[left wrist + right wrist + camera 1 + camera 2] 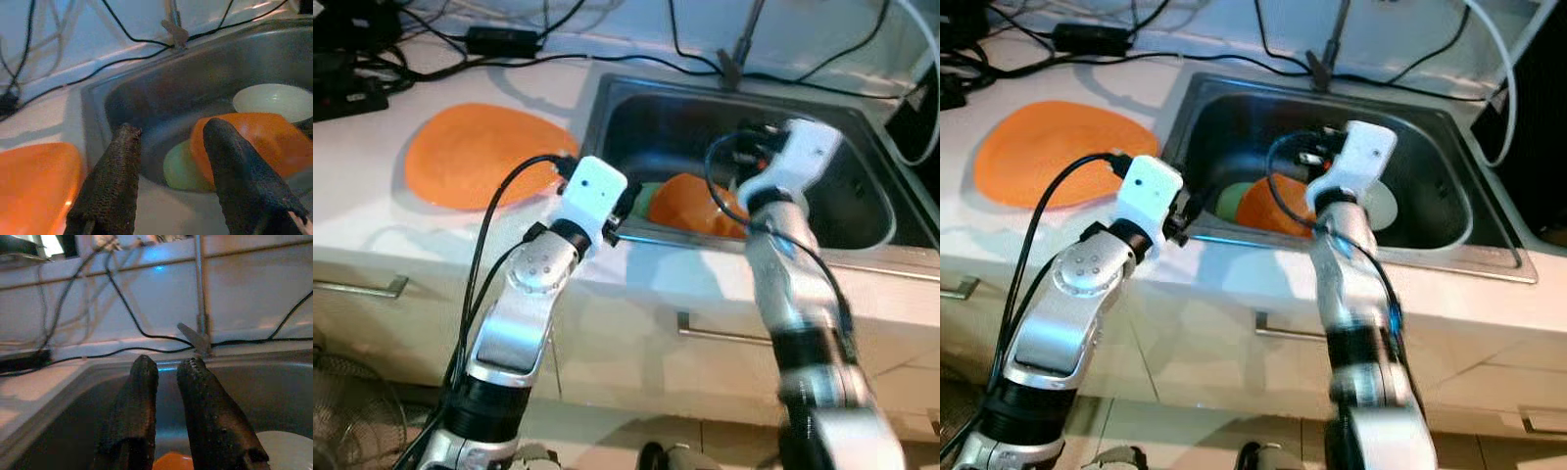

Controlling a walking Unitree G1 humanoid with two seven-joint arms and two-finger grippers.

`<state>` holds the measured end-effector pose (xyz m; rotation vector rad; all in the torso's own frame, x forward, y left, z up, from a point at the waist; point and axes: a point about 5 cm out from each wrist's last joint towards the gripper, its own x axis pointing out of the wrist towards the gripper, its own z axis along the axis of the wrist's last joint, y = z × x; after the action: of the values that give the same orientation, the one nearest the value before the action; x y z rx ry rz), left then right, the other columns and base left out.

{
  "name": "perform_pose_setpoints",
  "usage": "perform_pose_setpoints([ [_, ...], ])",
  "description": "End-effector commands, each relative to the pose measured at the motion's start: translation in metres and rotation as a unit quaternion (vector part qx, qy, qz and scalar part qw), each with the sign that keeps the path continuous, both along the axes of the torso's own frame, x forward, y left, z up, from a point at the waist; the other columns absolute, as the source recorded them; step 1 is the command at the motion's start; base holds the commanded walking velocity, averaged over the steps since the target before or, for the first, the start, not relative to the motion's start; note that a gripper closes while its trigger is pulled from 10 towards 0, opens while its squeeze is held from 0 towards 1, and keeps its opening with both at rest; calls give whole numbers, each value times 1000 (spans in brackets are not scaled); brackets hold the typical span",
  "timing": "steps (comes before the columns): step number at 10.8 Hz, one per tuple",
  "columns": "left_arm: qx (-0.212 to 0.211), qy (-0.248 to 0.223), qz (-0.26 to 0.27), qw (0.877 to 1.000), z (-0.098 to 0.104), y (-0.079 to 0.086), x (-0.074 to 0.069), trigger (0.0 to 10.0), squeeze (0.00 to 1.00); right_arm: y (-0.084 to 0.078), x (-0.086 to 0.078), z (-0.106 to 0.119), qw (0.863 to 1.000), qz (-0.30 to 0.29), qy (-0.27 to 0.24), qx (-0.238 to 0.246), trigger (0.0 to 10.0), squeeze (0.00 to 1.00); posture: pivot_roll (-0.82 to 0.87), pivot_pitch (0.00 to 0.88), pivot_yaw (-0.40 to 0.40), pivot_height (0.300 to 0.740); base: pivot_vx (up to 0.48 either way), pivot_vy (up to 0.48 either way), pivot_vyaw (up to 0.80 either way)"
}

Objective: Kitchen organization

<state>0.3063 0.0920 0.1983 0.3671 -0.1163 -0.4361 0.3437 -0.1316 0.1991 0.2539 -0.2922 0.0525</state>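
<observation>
left gripper (171, 161): fingers spread wide, holding nothing, poised at the near left rim of the sink (1489, 250). right gripper (166, 382): fingers nearly closed, narrow gap, empty, above the basin. orange plate (254, 137) lies in the sink, overlapping the green plate (178, 169), near the white bowl (274, 100). a second orange plate (480, 152) rests on the counter (372, 211).

Bright, washed-out head views; dim, soft wrist views.

Sink (1449, 240) open from above; orange plate (1268, 208), green dish (182, 169) and white bowl (276, 100) crowd its floor.
</observation>
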Motion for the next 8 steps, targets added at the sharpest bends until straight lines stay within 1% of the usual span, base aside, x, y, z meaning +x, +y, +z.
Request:
perform_pose_setpoints([
  [1,10,-10,1,1000,-1,-2,1,10000,0,1,-12,0,1000,8,6,-2,10000,0,-13,103,-110,740,0,0,0],
  [2,19,-23,9,1000,0,3,2,10000,0,2,-24,-5,1000,14,16,1,10000,0,-29,102,-101,740,0,0,0],
  [3,27,-34,15,999,0,5,2,10000,0,2,-29,-12,999,14,29,1,10000,0,-29,102,-101,740,0,0,0],
  [4,57,-52,22,997,2,11,2,10000,0,2,-35,-27,998,13,61,1,10000,0,-27,102,-98,740,0,0,0],
  [5,87,-67,20,994,4,15,1,10000,0,3,-38,-31,997,13,75,3,10000,0,-18,103,-95,740,0,0,0],
  [6,129,-82,23,988,6,21,-1,10000,0,6,-38,-35,996,13,88,10,10000,0,-10,107,-94,740,0,0,0],
  [7,156,-87,25,984,6,29,-3,10000,1000,9,-39,-38,995,15,96,17,10000,0,-10,107,-94,740,0,0,0],
  [8,225,-98,39,969,8,44,-5,10000,1000,14,-39,-40,995,20,100,22,10000,0,-3,110,-92,740,0,0,0],
])
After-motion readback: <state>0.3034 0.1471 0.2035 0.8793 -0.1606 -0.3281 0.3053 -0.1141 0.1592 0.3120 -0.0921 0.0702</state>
